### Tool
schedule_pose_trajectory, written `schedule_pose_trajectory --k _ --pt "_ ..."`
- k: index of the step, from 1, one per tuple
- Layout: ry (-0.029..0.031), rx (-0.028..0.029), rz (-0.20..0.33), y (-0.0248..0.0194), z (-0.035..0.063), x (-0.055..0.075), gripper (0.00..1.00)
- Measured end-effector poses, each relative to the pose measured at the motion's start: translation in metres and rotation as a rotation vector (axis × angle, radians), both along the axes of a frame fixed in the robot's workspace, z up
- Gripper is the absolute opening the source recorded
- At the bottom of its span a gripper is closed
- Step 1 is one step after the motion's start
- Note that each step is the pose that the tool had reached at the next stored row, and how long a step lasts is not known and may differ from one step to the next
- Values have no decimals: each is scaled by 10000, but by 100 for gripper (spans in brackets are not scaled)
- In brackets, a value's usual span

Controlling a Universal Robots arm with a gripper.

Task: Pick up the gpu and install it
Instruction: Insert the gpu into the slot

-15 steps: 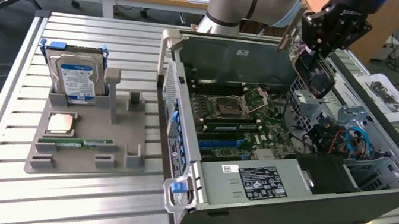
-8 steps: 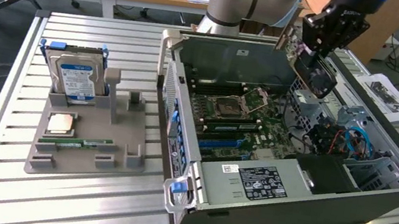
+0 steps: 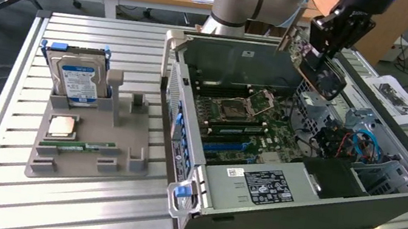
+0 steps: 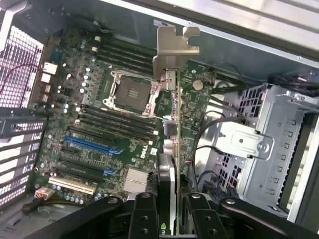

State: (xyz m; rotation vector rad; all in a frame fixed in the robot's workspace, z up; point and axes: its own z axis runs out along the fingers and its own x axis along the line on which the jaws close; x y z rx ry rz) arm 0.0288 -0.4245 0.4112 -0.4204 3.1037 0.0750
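1 arm, 1 gripper (image 3: 318,54), 1 gpu (image 3: 329,79). The gripper fingers pinch the gpu by the edge nearest the wrist. The card hangs tilted in the air over the far rim of the PC case (image 3: 294,218), above the motherboard (image 3: 244,121), not yet seated in a slot.

Count on the slatted table (image 3: 74,211), as an onlooker sees it:
- 1 open case, toward the table edge at the exterior view's right.
- 1 grey holder (image 3: 85,164), toward the edge at the exterior view's left, just beside the case.
- In the holder: 1 hard drive (image 3: 78,79) upright at the far end, 1 CPU chip (image 3: 62,126) lying flat, 1 green memory stick (image 3: 88,147) flat, near the chip.

Exterior view adds: 1 bundle of blue cables (image 3: 363,146) inside the case and papers (image 3: 399,99) at the table edge beyond it.

Wrist view adds:
- The gpu (image 4: 168,172) seen edge-on between 2 fingers (image 4: 144,214), w/ its silver bracket (image 4: 175,47) at the end away from the gripper (image 4: 172,201).
- Beyond it, the motherboard (image 4: 99,124) w/ 1 CPU socket (image 4: 132,94), 1 long blue slot (image 4: 92,145) and 1 white slot (image 4: 72,184).

Writing:
- "DELL" mark (image 4: 145,153) in white on the board.
- Hard drive label is blue-white, text not legible.
- Case label (image 3: 265,186) is black-white, text too small to read.
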Motion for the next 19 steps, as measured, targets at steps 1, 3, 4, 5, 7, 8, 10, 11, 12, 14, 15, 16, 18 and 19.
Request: schedule_pose_trajectory --k 1,3,4,5,7,8,10,11,12,14,15,16,18,19 --pt "0 0 122 0 0 0 27" --pt "0 0 377 0 0 0 27" --pt "0 0 498 0 0 -1 27" --pt "0 0 617 0 0 -1 27" --pt "0 -1 855 0 0 -2 27" --pt "0 0 970 0 0 -2 27" --pt "0 1 1197 0 0 -3 27" --pt "0 0 1310 0 0 -3 27" --pt "0 0 1442 0 0 -3 27" --pt "0 0 1699 0 0 -3 27" --pt "0 0 1826 0 0 -3 27" --pt "0 0 1952 0 0 -3 27" --pt "0 0 2196 0 0 -4 27" --pt "0 0 2323 0 0 -3 27"
